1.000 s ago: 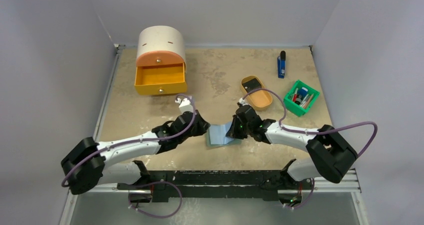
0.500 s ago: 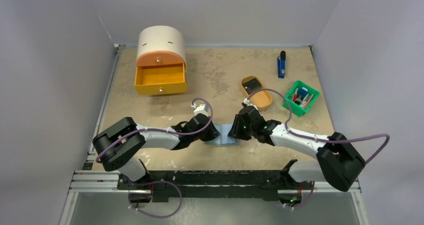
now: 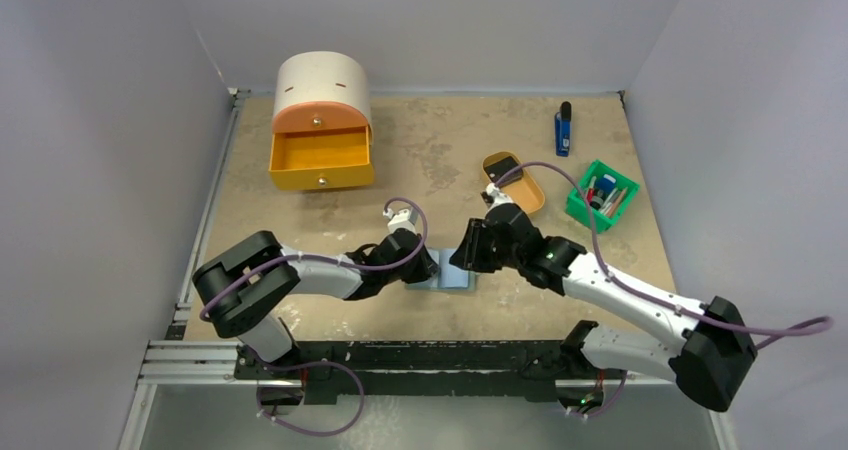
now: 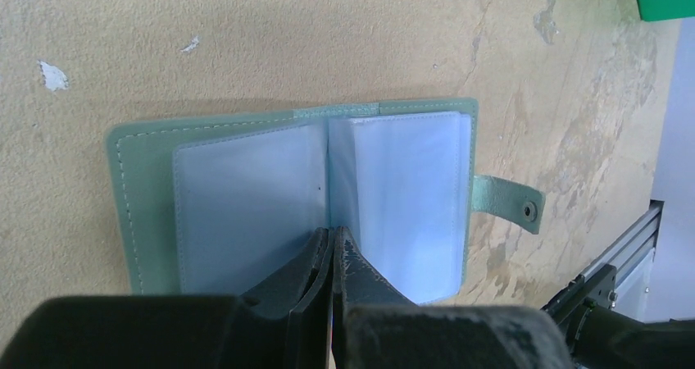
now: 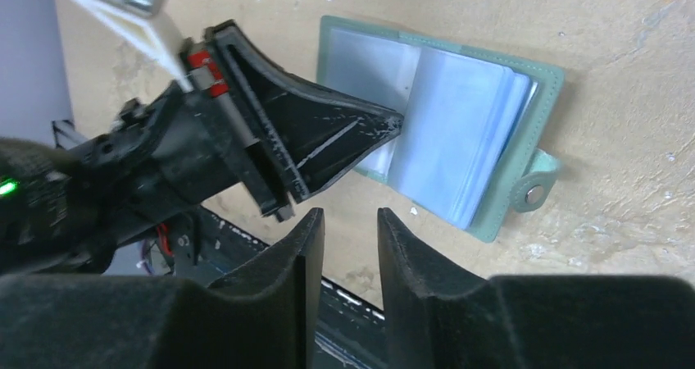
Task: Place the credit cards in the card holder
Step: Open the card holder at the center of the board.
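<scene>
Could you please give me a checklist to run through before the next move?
1. The card holder lies open on the table, its sleeves facing up: ok.
2. The left gripper is shut, with its tips on the sleeves by the fold: ok.
3. The right gripper is open with nothing between its fingers: ok.
4. A black card is ready to pick up in the tan tray: ok.
5. The snap tab sticks out sideways, clear of the sleeves: ok.
6. The sleeves underneath are free of cards: cannot tell.
</scene>
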Controlling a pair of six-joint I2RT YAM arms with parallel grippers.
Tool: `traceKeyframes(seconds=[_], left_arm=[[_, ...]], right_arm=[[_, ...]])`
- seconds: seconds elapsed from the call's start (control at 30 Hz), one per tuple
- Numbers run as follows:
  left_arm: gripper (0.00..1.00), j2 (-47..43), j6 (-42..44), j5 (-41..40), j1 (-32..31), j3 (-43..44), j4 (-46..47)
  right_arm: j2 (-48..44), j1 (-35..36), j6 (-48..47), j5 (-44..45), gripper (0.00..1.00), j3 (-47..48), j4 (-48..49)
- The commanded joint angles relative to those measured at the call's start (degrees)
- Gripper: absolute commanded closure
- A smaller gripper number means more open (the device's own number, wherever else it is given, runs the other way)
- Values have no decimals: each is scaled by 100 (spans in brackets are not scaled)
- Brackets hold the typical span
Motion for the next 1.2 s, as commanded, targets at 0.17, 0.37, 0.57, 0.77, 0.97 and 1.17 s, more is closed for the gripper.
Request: traceKeyframes(seconds=[0.17,0.37,0.57,0.77,0.97,1.17], left_arm=[[100,20,4,-170,-21,-184,117],[100,-78,13,-218,-10,-319,126],[100,-183,-13,-260,-8,-486,108],[100,-240,-54,-328,-13,-628,90],[100,-493,-55,-514,-13,-767,-112],[100,-450,-39,-515,-12,-778,-149]], right_arm=[[1185,17,774,161,75,-312,915],[1931,3,787,239,78,-432,983],[2045,-76,959,402,78,-895,971],[2112,-89,1131,436,78,-1226,989],[1570,-89,1298,634,76,-1500,652],[1199,-89,1392,800,74,-1588,292]])
